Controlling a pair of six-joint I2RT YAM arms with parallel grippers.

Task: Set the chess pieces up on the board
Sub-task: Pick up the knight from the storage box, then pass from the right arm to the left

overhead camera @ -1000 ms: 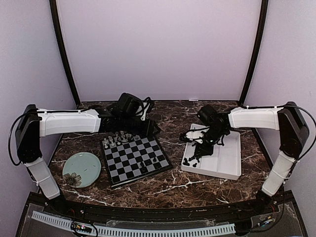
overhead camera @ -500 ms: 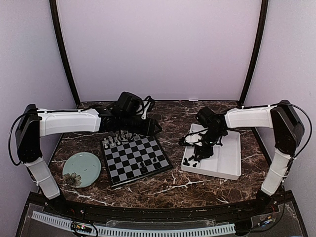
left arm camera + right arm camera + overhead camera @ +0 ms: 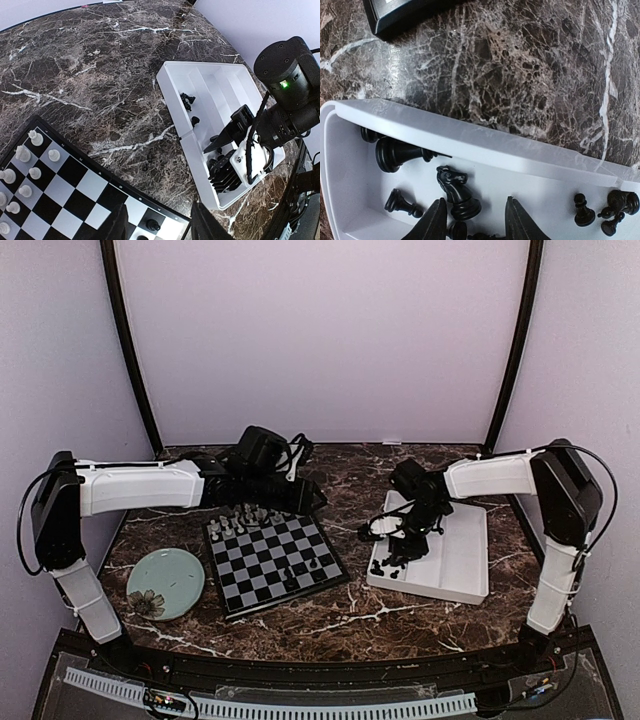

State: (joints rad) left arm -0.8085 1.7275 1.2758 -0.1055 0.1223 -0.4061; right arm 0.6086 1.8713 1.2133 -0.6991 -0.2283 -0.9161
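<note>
The chessboard [image 3: 275,560] lies at the middle of the marble table [image 3: 350,615], with a white compartment tray [image 3: 460,565] at its 3 o'clock and a pale-green plate [image 3: 165,583] at its 8 o'clock. White chessmen [image 3: 240,520] stand in rows along the board's 11 o'clock edge, and a few black chessmen [image 3: 300,568] stand near its 5 o'clock corner.

The left gripper [image 3: 160,227] hovers over the board's far edge, its fingers apart with nothing between them. The right gripper [image 3: 472,222] hangs low inside the tray, its fingers spread. A black knight [image 3: 457,192] lies on its side in the gap between them, and neither finger touches it.

At the knight's 10 o'clock a larger black piece [image 3: 395,152] lies on its side. A toppled pawn [image 3: 400,202] lies at its 8 o'clock, and more black pawns [image 3: 582,210] sit at its 3 o'clock.
</note>
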